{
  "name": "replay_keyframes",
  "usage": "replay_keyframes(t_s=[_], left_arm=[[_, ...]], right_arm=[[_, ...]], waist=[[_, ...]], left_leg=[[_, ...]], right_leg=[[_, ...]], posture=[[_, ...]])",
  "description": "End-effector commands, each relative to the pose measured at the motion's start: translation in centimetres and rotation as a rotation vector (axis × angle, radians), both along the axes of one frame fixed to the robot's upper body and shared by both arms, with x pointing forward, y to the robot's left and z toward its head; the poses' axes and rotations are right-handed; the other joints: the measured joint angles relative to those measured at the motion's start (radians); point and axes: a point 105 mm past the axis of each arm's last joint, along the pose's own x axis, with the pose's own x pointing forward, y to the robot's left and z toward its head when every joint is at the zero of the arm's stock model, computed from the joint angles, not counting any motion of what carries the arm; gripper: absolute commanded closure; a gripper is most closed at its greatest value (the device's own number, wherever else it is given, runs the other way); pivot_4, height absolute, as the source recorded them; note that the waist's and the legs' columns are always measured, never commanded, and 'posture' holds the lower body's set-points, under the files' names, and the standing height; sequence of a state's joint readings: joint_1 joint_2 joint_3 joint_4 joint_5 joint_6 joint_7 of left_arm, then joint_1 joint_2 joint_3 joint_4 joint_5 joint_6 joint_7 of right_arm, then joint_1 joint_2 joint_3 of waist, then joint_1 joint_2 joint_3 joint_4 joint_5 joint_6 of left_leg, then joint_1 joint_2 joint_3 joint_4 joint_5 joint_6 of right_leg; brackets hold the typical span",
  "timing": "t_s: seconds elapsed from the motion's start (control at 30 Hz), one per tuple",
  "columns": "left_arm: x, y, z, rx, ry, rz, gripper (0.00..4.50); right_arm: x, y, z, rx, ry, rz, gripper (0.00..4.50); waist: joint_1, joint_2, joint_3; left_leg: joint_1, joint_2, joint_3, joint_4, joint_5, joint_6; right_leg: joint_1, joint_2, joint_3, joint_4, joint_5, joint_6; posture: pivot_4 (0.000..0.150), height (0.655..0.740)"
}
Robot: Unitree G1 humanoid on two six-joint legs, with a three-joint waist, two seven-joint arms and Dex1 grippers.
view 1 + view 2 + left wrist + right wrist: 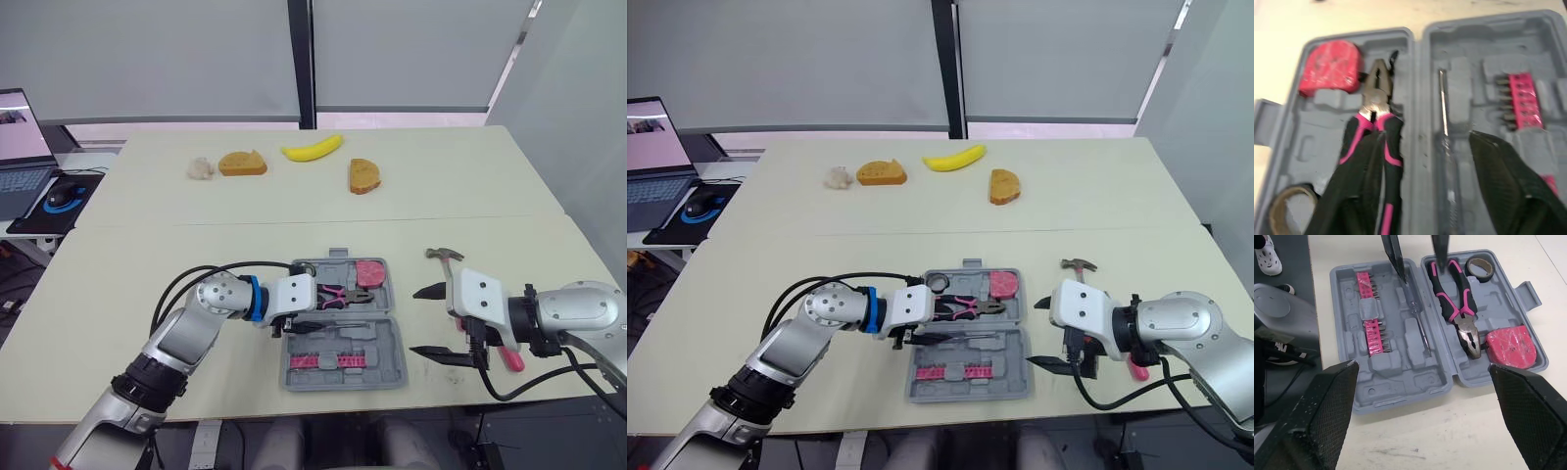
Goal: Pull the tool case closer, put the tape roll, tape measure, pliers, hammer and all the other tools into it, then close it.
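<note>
The grey tool case (384,345) lies open near the table's front edge. In it are a pink tape measure (370,271), black-and-pink pliers (1459,303), a tape roll (1479,267), a screwdriver (1418,318) and a pink bit holder (1369,308). My left gripper (318,311) hangs open over the case. One finger (1361,186) is above the pliers' handles, the other (1508,181) is beyond the screwdriver. Just right of the case, my right gripper (416,321) is spread wide open and holds nothing. The hammer (446,255) lies on the table behind it, its pink handle partly hidden by the arm.
Along the far side of the table lie a banana (313,148), two pieces of bread (242,163) (363,175) and a small pale lump (200,168). A laptop (22,147) and a mouse (61,196) sit on a side desk at the left.
</note>
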State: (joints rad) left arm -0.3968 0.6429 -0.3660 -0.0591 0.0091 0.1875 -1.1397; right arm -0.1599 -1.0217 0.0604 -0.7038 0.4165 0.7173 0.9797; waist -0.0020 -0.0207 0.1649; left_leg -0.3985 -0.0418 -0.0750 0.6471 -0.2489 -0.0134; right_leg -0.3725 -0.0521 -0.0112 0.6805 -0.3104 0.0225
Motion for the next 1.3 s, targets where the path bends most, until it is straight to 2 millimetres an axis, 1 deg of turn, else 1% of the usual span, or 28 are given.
replay_keyframes(t_s=[0.03,0.07,0.13,0.17,0.27,0.37,0.47,0.57,0.63,0.7,0.77,0.87,1.0,1.1,1.13,1.2,1.23,1.3], left_arm=[[-0.4,-0.5,-0.4,0.001,-0.005,-0.034,3.41],[-0.4,-0.6,-0.8,0.014,-0.004,-0.034,3.69],[-0.4,-0.8,-1.4,0.035,-0.005,-0.037,4.37],[-0.4,-0.8,-1.6,0.042,-0.007,-0.039,4.44],[-0.2,-1.3,-2.6,0.057,0.0,-0.032,4.44],[0.2,-1.6,-3.2,0.069,-0.013,-0.016,4.44],[0.2,-1.5,-3.9,0.087,-0.005,-0.002,4.44],[0.2,-1.0,-4.6,0.107,0.007,0.015,4.44],[-0.1,-0.8,-4.8,0.104,0.018,0.016,4.44],[-0.2,-0.9,-4.4,0.082,0.019,0.015,4.44],[-0.1,-1.1,-3.7,0.043,0.019,0.029,4.44],[0.3,-0.8,-1.1,-0.074,0.026,0.088,4.44],[0.5,1.8,2.6,-0.215,0.036,0.177,4.44],[0.6,5.6,4.9,-0.32,0.025,0.288,4.44],[0.7,7.0,5.4,-0.349,0.018,0.337,4.44],[0.6,10.2,5.6,-0.361,-0.023,0.442,4.44],[0.4,11.0,5.6,-0.361,-0.035,0.469,4.44],[0.1,13.4,5.2,-0.38,-0.035,0.594,4.44]], right_arm=[[-0.1,0.4,0.7,0.009,-0.043,0.018,0.0],[-0.1,0.4,0.7,0.01,-0.043,0.017,0.0],[-0.1,0.4,0.7,0.011,-0.042,0.017,0.0],[-0.1,0.4,0.7,0.011,-0.042,0.017,0.0],[-0.2,0.4,0.6,0.009,-0.041,0.018,0.0],[-0.2,0.4,0.7,0.009,-0.042,0.018,0.0],[-0.2,0.4,0.7,0.008,-0.04,0.018,0.0],[-0.3,0.4,0.6,0.006,-0.039,0.018,0.0],[-0.3,0.4,0.6,0.004,-0.039,0.018,0.0],[-0.3,0.4,0.6,0.006,-0.04,0.02,0.0],[-0.3,0.4,0.8,0.017,-0.051,0.021,0.0],[-0.1,0.4,1.4,0.041,-0.08,0.013,0.0],[0.5,-0.5,2.6,0.082,-0.136,-0.053,0.0],[1.1,-2.6,3.3,0.095,-0.192,-0.173,0.0],[1.3,-3.5,3.5,0.096,-0.212,-0.216,0.0],[1.6,-5.4,3.9,0.107,-0.255,-0.322,0.0],[1.7,-6.1,4.0,0.112,-0.269,-0.357,0.0],[1.8,-7.9,4.0,0.114,-0.293,-0.452,0.0]], waist=[[0.0,0.0,0.0],[0.0,0.0,0.0],[0.0,0.0,0.0],[0.0,0.0,0.0],[0.0,0.0,0.0],[0.0,0.0,0.0],[0.0,0.0,0.0],[0.0,0.0,0.0],[0.0,0.0,0.0],[0.0,0.0,0.0],[0.0,0.0,0.0],[-0.001,0.0,0.0],[-0.001,0.0,0.0],[-0.002,0.0,0.0],[-0.001,0.0,0.0],[0.0,0.0,0.0],[0.001,0.0,0.0],[0.001,0.0,0.0]], left_leg=[[0.0,0.0,0.0,0.0,0.0,0.0],[0.0,0.0,0.0,0.0,0.0,0.0],[0.0,0.0,0.0,0.0,0.0,0.0],[0.0,0.0,0.0,0.0,0.0,0.0],[0.0,0.0,0.0,0.0,0.0,0.0],[0.0,0.0,0.0,0.0,0.0,0.0],[0.0,0.0,0.0,0.0,0.0,0.0],[0.001,0.0,0.0,0.0,0.0,0.0],[0.001,0.0,0.0,0.001,0.0,0.0],[0.001,0.0,0.0,0.001,0.0,0.0],[0.001,0.0,0.0,0.001,0.0,0.0],[0.001,0.0,0.0,0.0,0.0,0.0],[0.001,0.001,-0.001,0.0,0.0,0.0],[0.001,0.001,-0.001,0.0,0.0,0.0],[0.001,0.001,0.0,0.0,0.0,0.0],[0.001,0.001,0.0,0.0,0.0,0.0],[0.001,0.001,0.0,0.0,0.0,0.0],[0.001,0.001,0.0,0.0,0.0,0.0]], right_leg=[[0.0,0.0,0.0,0.0,0.0,0.0],[0.0,0.0,0.0,0.0,0.0,0.0],[0.0,0.0,0.0,0.0,0.0,0.0],[0.0,0.0,0.0,0.0,0.0,0.0],[0.0,0.0,0.0,0.0,0.0,0.0],[0.0,0.0,0.0,0.0,0.0,0.0],[0.0,0.0,0.0,0.0,0.0,0.0],[0.001,0.0,0.0,0.0,0.0,0.0],[0.001,0.0,0.0,0.001,0.0,0.0],[0.002,0.0,0.0,0.001,0.0,0.0],[0.002,0.0,0.0,0.001,0.0,0.0],[0.001,0.0,0.0,0.001,0.0,0.0],[0.0,0.001,0.0,0.001,0.0,0.0],[0.0,0.001,0.0,0.0,0.0,0.0],[0.0,0.0,0.0,0.0,0.0,0.0],[0.0,0.0,0.0,0.0,0.0,0.0],[0.001,0.0,0.0,0.0,0.0,0.0],[0.001,0.0,0.0,0.0,0.0,0.0]], posture=[[0.15,0.74],[0.15,0.74],[0.15,0.74],[0.15,0.74],[0.15,0.74],[0.15,0.74],[0.15,0.74],[0.15,0.74],[0.15,0.74],[0.15,0.74],[0.15,0.74],[0.15,0.74],[0.15,0.74],[0.15,0.74],[0.15,0.74],[0.15,0.74],[0.15,0.74],[0.15,0.74]])
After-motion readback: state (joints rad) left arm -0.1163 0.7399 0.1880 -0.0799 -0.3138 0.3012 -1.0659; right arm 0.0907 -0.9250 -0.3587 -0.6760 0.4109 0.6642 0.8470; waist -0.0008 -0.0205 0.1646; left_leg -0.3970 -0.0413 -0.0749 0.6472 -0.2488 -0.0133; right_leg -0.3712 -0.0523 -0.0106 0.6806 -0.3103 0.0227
